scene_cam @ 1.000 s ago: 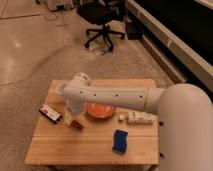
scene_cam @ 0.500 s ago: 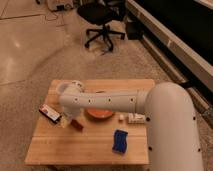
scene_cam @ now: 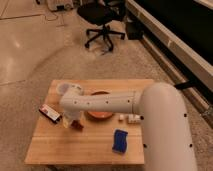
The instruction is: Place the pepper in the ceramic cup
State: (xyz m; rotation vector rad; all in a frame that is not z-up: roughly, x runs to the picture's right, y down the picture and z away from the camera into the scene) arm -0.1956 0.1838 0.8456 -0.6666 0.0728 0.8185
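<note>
Your gripper [scene_cam: 72, 120] pointed down, low over the desk [scene_cam: 75, 150], in the left half, nearer the left edge than the centre and about midway between far and near edges. Open or closed: cannot tell, the wrist blocked it. A small dark red-brown bit showed right at the gripper's tip, on its right side; tagged it as the pepper [scene_cam: 77, 125]. It was down at desk level. Cannot tell if you gripped it or if it just lay against the tip.

The red-black-white packet [scene_cam: 50, 113] lay flat just left of the gripper, near the left edge and angled to it, not touching the gripper as far as I could see. A pale round shape past the wrist, toward the far left corner, looked like the ceramic cup [scene_cam: 63, 88]; it was partly hidden by the wrist and apart from the pepper.

Your white arm [scene_cam: 110, 102] ran in from the right edge across the middle of the desk and passed over the orange bowl [scene_cam: 99, 115], which sat near the centre, right of the gripper. Some small white items [scene_cam: 129, 118] sat right of the bowl, under the arm's near side. A blue block [scene_cam: 119, 140] lay toward the near edge, right of centre. A black office chair [scene_cam: 102, 22] stood on the floor beyond the far edge
</note>
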